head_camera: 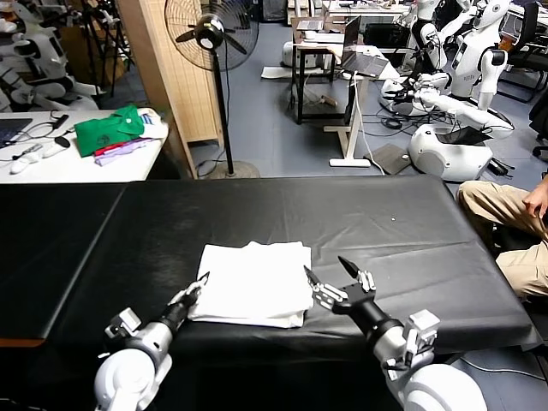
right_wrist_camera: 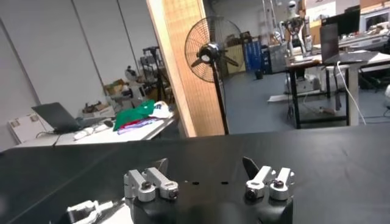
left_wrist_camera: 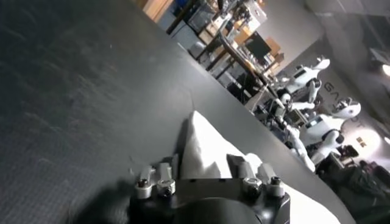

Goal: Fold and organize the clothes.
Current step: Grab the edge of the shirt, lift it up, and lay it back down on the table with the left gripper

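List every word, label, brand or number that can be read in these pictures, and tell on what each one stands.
No text can be read with certainty.
Folded white T-shirt on the black table: only plain fabric shows, no lettering.
Green garment on the white side table: any print is too small to read.
Grey far wall, left wrist view: pale letters, too blurred to read.

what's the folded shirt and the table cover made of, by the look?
Folded shirt: thin white fabric, probably cotton knit; matte, soft rounded folds, layered edges. Table cover: black, looks like vinyl or rubbery sheet; faint sheen and fine grainy texture in the left wrist view. Neither is certain.
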Action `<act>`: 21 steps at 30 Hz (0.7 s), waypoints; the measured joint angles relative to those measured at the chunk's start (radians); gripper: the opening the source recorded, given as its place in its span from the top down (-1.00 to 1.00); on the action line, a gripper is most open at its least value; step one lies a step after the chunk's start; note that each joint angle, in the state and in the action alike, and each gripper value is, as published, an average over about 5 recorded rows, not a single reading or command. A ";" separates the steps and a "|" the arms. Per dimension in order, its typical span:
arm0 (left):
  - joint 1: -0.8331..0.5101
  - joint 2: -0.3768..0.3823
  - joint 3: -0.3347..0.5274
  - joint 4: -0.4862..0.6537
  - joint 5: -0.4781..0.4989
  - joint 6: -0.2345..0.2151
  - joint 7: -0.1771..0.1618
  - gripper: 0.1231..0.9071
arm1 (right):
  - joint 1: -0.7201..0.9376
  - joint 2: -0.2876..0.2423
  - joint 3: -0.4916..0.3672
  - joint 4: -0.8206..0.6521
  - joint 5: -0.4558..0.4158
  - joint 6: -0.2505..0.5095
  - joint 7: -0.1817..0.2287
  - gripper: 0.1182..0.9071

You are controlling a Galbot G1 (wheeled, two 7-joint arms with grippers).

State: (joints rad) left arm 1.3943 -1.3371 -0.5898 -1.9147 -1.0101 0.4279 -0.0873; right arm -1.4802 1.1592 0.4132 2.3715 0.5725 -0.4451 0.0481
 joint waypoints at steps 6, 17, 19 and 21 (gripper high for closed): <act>0.001 0.008 -0.005 -0.020 0.137 -0.033 -0.001 0.96 | 0.003 0.018 0.016 -0.015 -0.060 -0.048 0.059 -0.72; 0.033 0.157 -0.077 -0.045 0.750 -0.124 0.011 0.97 | 0.027 0.044 0.018 -0.090 -0.228 -0.092 0.093 -0.72; 0.047 0.209 -0.108 -0.046 0.830 -0.141 0.012 0.97 | 0.030 0.044 0.022 -0.097 -0.231 -0.092 0.092 -0.72; 0.064 0.268 -0.148 -0.053 0.902 -0.156 0.013 0.97 | 0.033 0.044 0.023 -0.104 -0.232 -0.092 0.092 -0.72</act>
State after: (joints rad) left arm 1.4583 -1.0693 -0.7381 -1.9677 -0.1086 0.2715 -0.0744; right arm -1.4470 1.2036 0.4358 2.2674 0.3404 -0.5366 0.1403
